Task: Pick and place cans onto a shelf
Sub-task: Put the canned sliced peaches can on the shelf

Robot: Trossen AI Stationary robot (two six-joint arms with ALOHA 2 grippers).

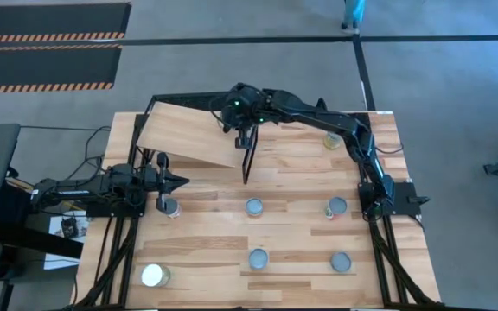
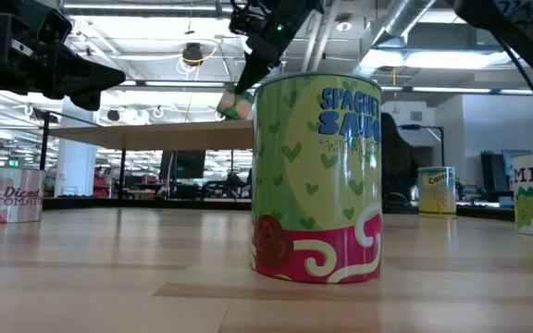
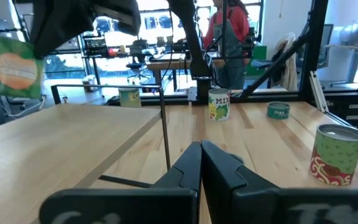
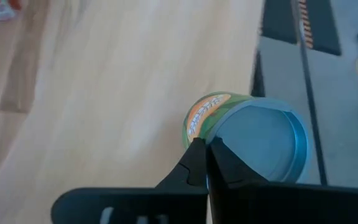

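High view: the right gripper (image 1: 242, 130) hangs over the slanted shelf (image 1: 184, 134); the left gripper (image 1: 175, 181) waits beside a can (image 1: 170, 206).

Left wrist view: its fingers (image 3: 182, 171) are pressed together, empty.

Right wrist view: fingers (image 4: 197, 158) clamp a green-labelled can (image 4: 253, 137) above the board.

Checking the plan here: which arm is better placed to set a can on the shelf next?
Right. The right gripper is over the shelf and seems to pinch the green-labelled can; the left gripper is shut and empty, beside it.
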